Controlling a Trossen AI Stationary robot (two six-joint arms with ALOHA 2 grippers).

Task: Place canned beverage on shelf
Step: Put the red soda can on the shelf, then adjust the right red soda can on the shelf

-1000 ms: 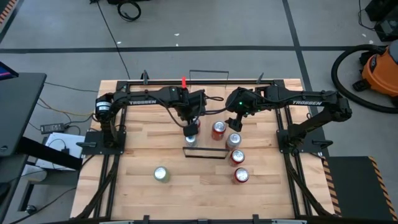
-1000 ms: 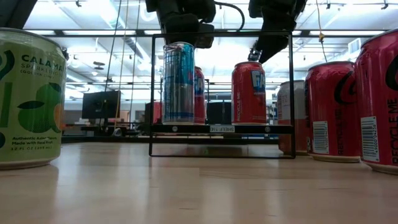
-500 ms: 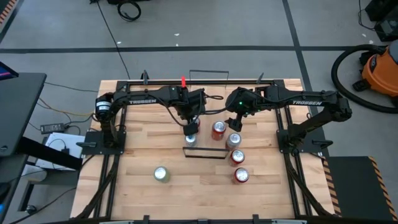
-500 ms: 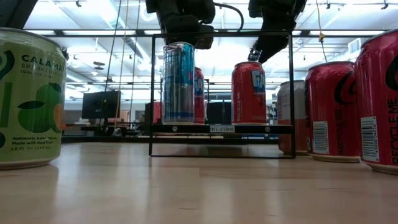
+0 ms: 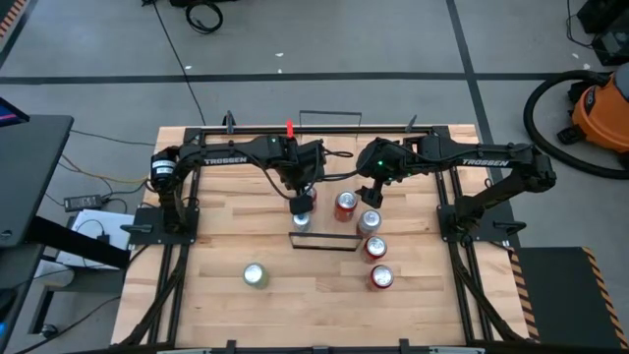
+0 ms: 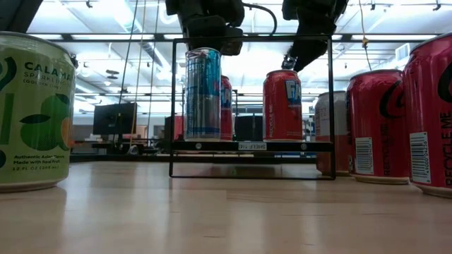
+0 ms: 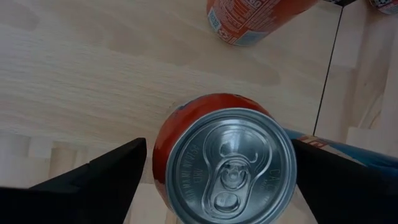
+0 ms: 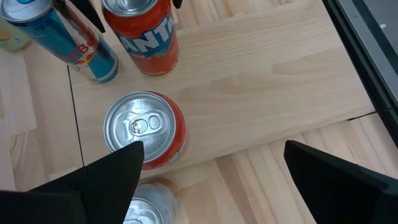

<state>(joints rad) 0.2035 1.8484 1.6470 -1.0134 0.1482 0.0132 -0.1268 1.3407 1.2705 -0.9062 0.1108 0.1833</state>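
The red can (image 7: 227, 162) stands on the shelf (image 8: 261, 81), right under the left gripper (image 5: 303, 189). The claw is wide, one finger on each side, and I think neither touches the can. The can looks hard, smooth and slippery. If it is full it is heavy, and thin walls dent, so grab it gently around the middle. The right gripper (image 8: 214, 149) waits above the shelf's other end, wide too. I count seven cans, as best I can, and one shelf.
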